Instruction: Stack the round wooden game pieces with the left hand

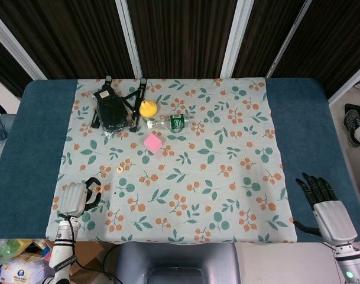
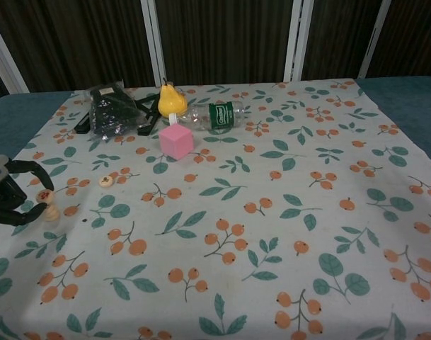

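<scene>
Left hand pinches round piece at cloth's left edge.

Left hand curled, pinching; right hand open, fingers spread.

pink cube, yellow pear — clear bottle

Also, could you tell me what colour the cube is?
The cube is pink, clearest in the chest view.
</scene>
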Tool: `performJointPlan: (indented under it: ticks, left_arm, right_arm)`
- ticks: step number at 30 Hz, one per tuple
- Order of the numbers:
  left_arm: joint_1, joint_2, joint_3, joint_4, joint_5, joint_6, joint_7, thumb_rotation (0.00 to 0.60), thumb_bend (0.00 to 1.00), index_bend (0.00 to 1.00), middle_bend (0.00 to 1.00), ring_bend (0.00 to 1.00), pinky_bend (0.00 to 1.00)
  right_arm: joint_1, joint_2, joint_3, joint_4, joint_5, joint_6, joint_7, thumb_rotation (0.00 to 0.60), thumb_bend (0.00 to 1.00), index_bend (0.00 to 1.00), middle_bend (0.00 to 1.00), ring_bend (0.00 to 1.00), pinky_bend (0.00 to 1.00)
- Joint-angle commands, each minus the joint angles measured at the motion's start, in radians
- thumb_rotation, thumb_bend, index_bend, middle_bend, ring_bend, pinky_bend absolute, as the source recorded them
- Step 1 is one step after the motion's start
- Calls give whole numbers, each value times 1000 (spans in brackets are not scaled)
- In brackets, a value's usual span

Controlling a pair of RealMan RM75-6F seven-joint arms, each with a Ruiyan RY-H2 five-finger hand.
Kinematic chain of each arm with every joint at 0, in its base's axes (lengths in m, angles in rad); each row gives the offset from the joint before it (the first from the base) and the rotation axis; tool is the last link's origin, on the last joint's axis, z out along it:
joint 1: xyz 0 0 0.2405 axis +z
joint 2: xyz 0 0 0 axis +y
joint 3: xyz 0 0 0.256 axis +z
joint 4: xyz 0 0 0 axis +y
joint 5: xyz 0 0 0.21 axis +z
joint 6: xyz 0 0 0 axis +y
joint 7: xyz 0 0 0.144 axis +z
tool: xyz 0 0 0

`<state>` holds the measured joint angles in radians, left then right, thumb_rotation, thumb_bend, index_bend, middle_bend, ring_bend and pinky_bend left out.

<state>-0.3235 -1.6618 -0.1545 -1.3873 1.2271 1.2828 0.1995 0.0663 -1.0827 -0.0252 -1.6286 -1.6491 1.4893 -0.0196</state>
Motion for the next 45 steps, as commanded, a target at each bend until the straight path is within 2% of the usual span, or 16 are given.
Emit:
performJointPlan:
  ticks: [1,13,27,35,45]
  left_arm:
    - [-2,-13,-4,25,-9,-9,-10,600,410,465,1000,1000,1000]
    - [-11,-35,-20,83,-32,-29,-18,600,409,459,1000,1000,1000]
    - [-12,-32,-20,89,-46,-46,-12,600,408,440,1000,1000,1000]
    - [-11,-33,-16,90,-46,-51,-15,600,409,397,1000,1000,1000]
    - [-9,-23,-20,61,-25,-28,-26,600,409,379,1000,1000,1000]
  right_arm:
    - [0,1,0,1,0,1,3,600,205,0,0,0,23]
    - [1,0,2,2,4,-2,1,600,205,0,0,0,24]
    - [1,-2,4,-1,8,-3,-5,600,204,0,0,0,25]
    - [0,-1,3,0,6,-1,-2,600,204,0,0,0,27]
    - [-3,-1,3,0,3,6,1,600,204,0,0,0,32]
